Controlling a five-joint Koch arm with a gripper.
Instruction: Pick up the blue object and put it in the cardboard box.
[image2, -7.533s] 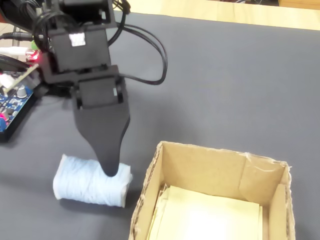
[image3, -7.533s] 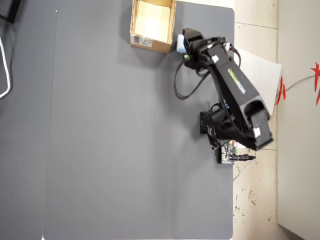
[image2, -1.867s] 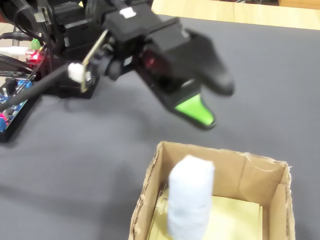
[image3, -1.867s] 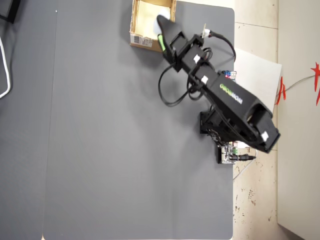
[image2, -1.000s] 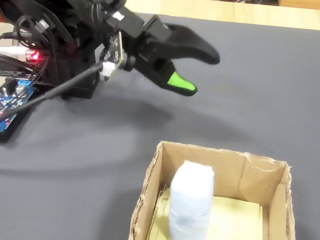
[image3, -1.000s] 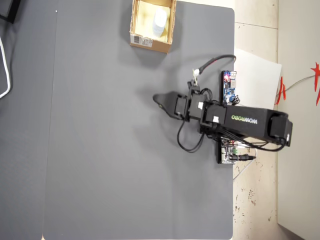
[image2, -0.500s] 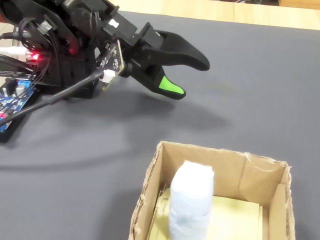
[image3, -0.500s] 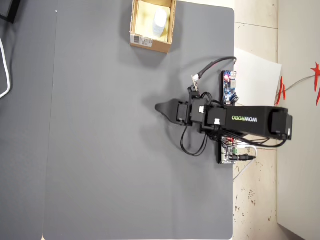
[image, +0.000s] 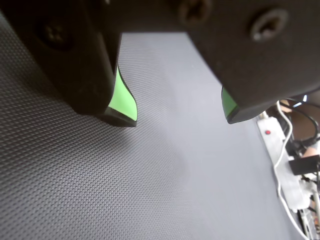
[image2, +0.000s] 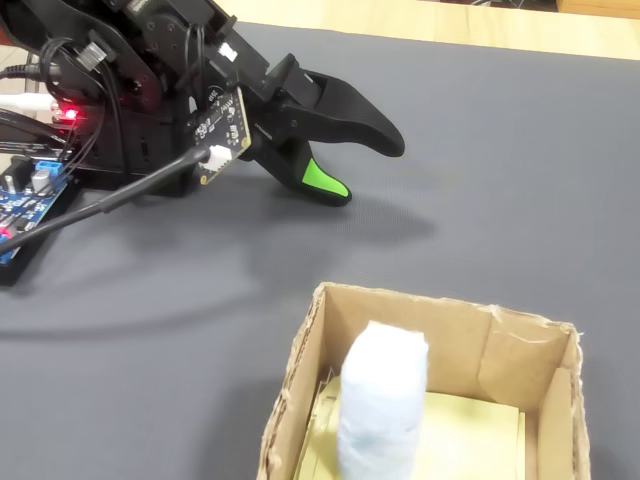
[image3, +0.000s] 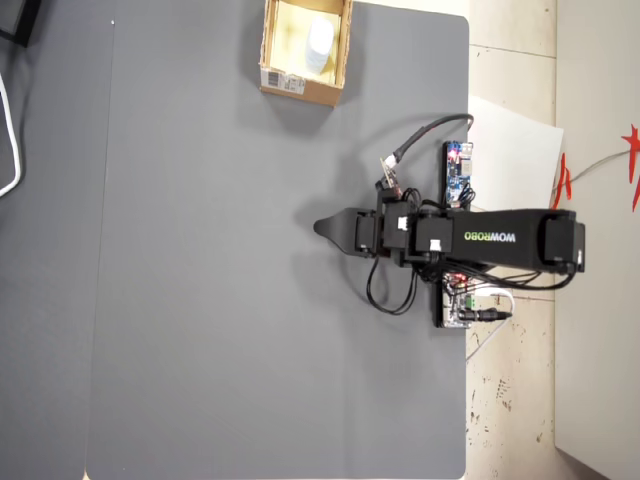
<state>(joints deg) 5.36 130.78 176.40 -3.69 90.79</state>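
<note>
The blue object (image2: 382, 405) is a pale fuzzy roll standing upright inside the cardboard box (image2: 300, 370), against its left part in the fixed view. From overhead the blue object (image3: 320, 38) shows in the cardboard box (image3: 300, 88) at the mat's top edge, the barcode label on the box's lower wall. My gripper (image2: 365, 170) hovers low over the mat, well away from the box, and points left as my gripper (image3: 322, 228) appears in the overhead view. In the wrist view my gripper (image: 179, 119) is open, with green pads apart and only bare mat between them.
A dark grey textured mat (image3: 200, 280) covers the table. A blue circuit board (image3: 458, 170) and cables lie beside the arm's base at the mat's right edge. A white power strip (image: 280, 160) with cords lies off the mat in the wrist view.
</note>
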